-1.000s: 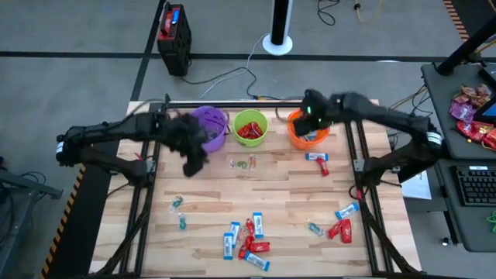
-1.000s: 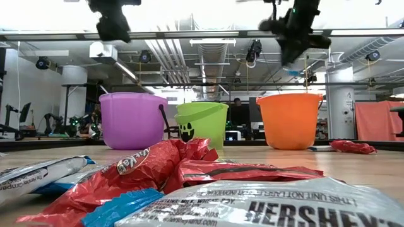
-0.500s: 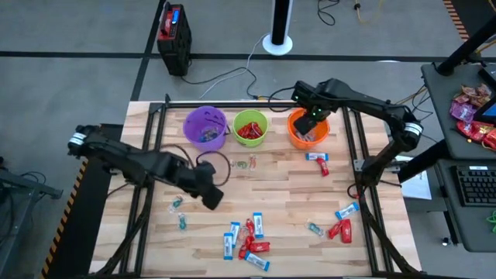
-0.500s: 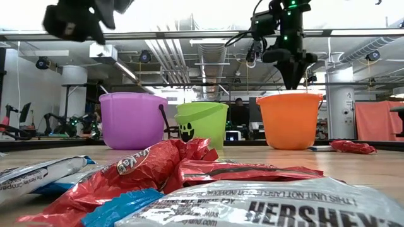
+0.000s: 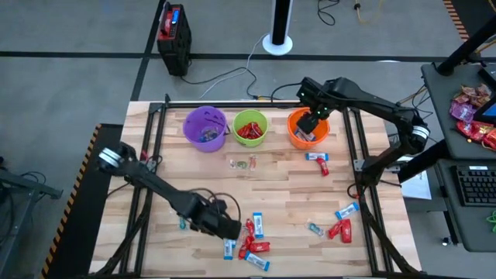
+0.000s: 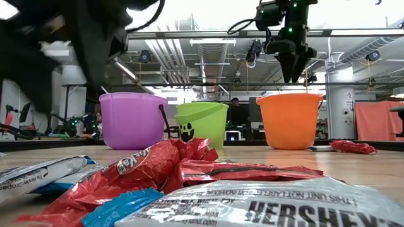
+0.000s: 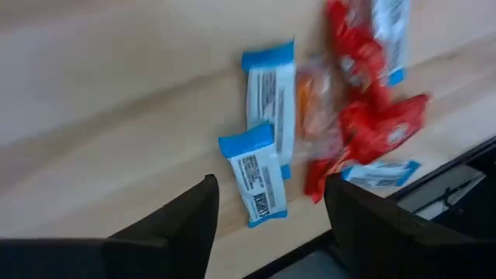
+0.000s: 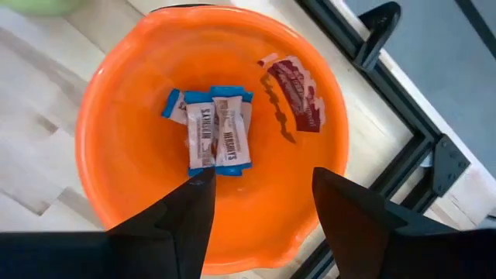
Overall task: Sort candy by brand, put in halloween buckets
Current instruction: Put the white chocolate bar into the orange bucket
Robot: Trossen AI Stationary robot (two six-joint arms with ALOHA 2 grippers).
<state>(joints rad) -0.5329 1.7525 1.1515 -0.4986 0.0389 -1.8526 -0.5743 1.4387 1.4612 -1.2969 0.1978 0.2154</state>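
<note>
Swinging from the purple bucket [image 5: 205, 128] to lower-centre candy [image 5: 246, 239], left tool [image 5: 226, 227] spreads open for another pick; right tool [image 5: 308, 124] hangs open above the orange bucket [image 5: 295, 136].

Black case [image 5: 173, 29], keyboard [image 5: 473, 186]

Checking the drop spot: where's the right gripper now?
High view: right gripper hangs over the orange bucket, far right of the bucket row, jaws open.
</note>
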